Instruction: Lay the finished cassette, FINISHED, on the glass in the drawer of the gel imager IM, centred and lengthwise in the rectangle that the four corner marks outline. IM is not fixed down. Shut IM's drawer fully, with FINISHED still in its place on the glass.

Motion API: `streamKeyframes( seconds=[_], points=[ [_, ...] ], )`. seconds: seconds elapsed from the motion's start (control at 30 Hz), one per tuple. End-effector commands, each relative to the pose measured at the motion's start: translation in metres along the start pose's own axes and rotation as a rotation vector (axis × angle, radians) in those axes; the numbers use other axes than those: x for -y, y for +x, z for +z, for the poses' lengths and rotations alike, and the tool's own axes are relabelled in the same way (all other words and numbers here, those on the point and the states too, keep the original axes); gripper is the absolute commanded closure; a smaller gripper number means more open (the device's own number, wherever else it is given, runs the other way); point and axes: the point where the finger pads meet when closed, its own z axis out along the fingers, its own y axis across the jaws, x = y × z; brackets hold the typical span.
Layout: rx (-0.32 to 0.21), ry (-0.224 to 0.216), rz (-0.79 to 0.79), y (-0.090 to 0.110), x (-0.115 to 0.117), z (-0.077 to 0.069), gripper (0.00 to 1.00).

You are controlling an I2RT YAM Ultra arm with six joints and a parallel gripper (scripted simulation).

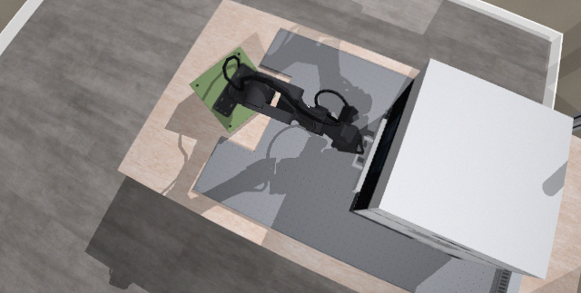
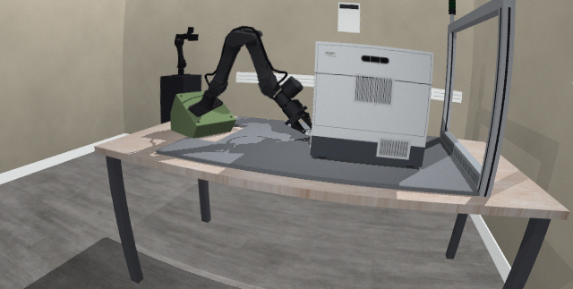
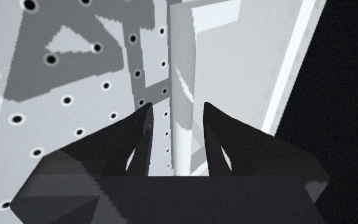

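The gel imager IM (image 1: 467,161) is a big white box on the right of the table, also in the side view (image 2: 372,101). Its drawer front (image 1: 378,145) shows as a narrow pale strip low on the face turned to the arm, close against the body. My gripper (image 1: 360,147) (image 2: 306,128) is at that strip, low by the imager's bottom corner. In the wrist view my fingers stand apart, one on each side of a white upright handle bar (image 3: 182,100) on the drawer front, with a gap on both sides. The cassette FINISHED is not in view.
The arm's green base (image 1: 224,89) stands at the table's left. A grey perforated mat (image 1: 295,184) covers the middle. A tall grey frame (image 2: 479,92) stands at the right edge. A black box with a camera arm (image 2: 179,83) is behind the table.
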Motion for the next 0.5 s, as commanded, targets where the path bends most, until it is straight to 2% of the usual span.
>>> streamKeyframes(
  seconds=[0.0, 0.3, 0.33, 0.47],
  points=[
    [0.008, 0.017, 0.003, -0.001, 0.006, -0.002, 0.65],
    [0.008, 0.017, 0.003, -0.001, 0.006, -0.002, 0.65],
    [0.021, 0.003, -0.002, -0.004, 0.0, -0.008, 0.65],
    [0.027, 0.004, -0.002, -0.007, 0.001, -0.014, 0.65]
  ],
)
